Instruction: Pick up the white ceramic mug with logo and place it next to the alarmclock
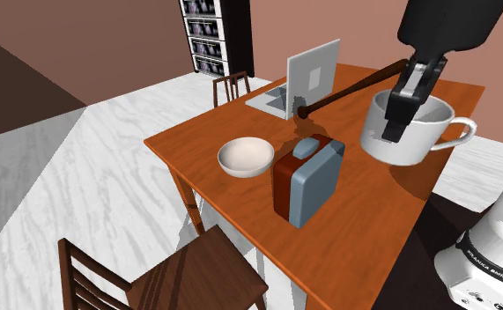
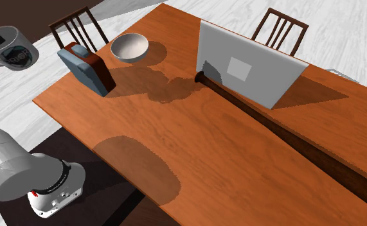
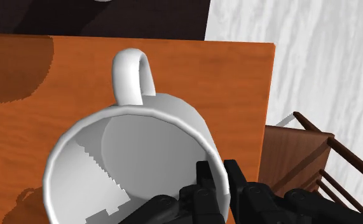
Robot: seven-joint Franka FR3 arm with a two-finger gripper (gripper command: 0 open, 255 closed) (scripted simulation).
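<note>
The gripper (image 1: 391,130) is pinching the white mug (image 1: 427,132) by its rim, one finger inside and one outside, so it's hanging upright in the air above the table (image 1: 364,220). It's riding high, apart from the alarm clock (image 1: 309,180) — I'm guessing so it clears everything on the way over.
</note>
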